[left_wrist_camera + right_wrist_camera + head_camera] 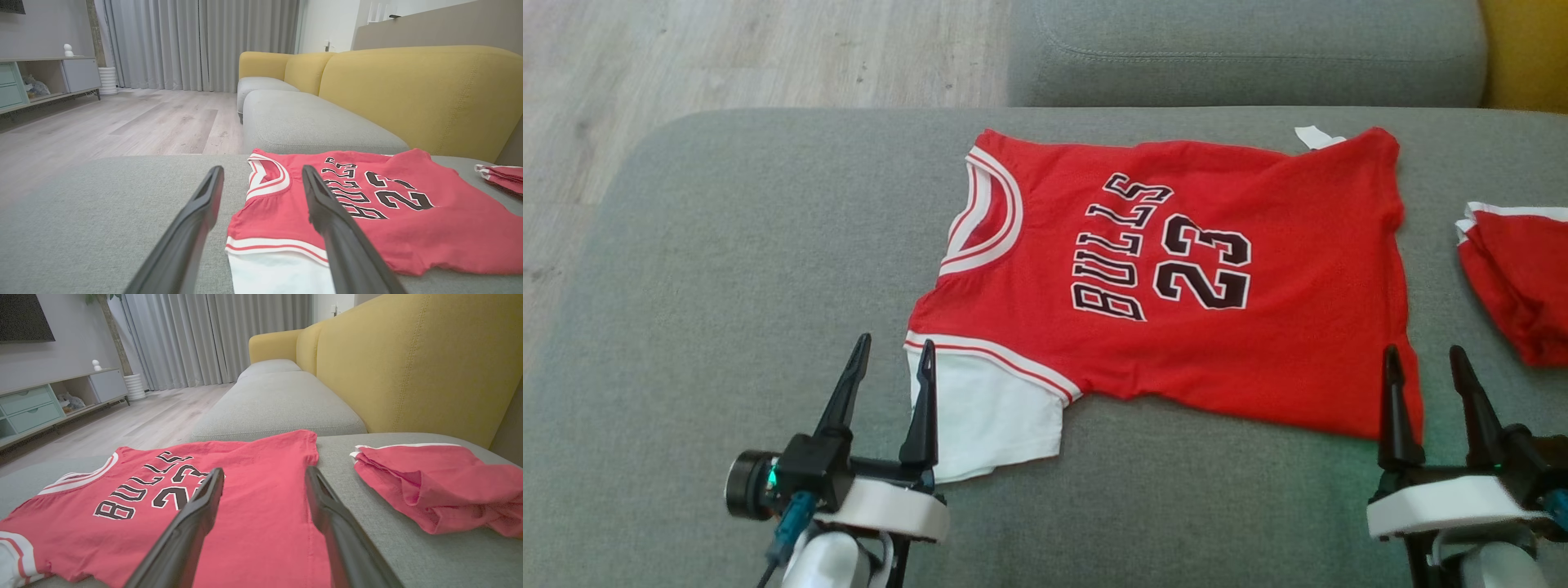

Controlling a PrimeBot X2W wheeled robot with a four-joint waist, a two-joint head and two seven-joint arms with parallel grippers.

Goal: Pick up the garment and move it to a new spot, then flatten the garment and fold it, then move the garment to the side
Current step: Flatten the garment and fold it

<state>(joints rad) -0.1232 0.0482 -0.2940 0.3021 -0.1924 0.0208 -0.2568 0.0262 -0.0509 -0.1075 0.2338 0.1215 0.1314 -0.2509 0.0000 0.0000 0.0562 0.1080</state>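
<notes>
The garment (1176,278) is a red jersey with "BULLS 23" in black, a white-trimmed collar and a white sleeve; it lies spread flat on the grey sofa seat (735,269). My left gripper (892,353) stands open at the white sleeve's left edge, one finger over the cloth and one over bare cushion. The left wrist view shows the garment (367,212) under and beyond those fingers. My right gripper (1423,361) is open at the hem's near right corner. Its wrist view has the garment (245,506) beneath its spread fingers. Nothing is held.
A second red cloth (1515,278) lies bunched at the seat's right edge, also seen as the red cloth (433,486) in the right wrist view. The yellow backrest (416,367) rises on the right. Another grey cushion (1241,49) lies beyond; wooden floor (727,57) is to the left.
</notes>
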